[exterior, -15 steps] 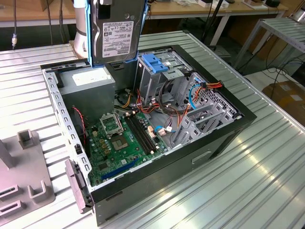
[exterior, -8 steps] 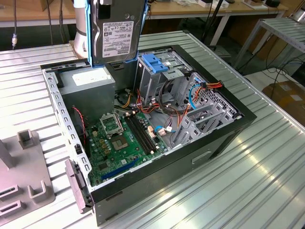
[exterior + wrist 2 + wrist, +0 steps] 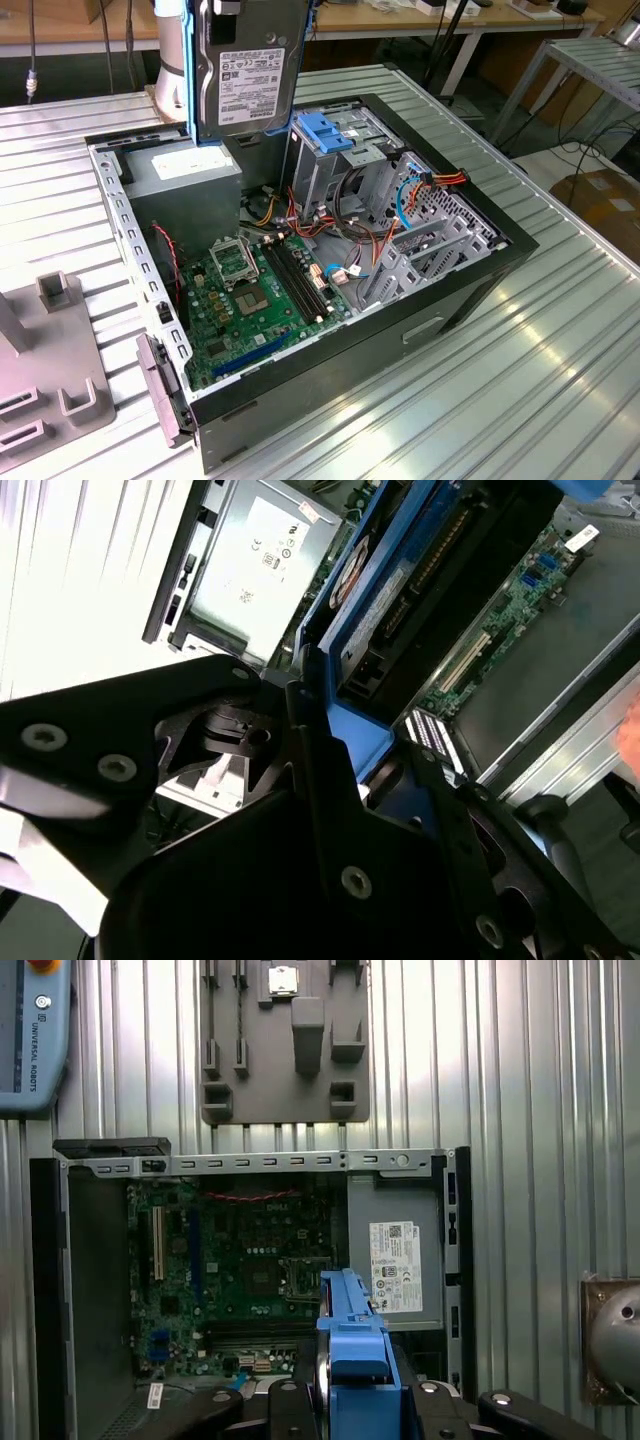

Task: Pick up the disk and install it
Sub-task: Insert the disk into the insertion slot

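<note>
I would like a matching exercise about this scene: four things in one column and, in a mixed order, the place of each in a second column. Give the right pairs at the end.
Column one
1. the disk
2. the power supply box
3. the motherboard
4. the grey holder plate

Column two
A. flat on the floor of the open computer case
B. on the table, outside the case
C. held upright in the gripper, above the case
D. inside the case, in a corner, white sticker on top

Pairs: 1-C, 2-D, 3-A, 4-B
</note>
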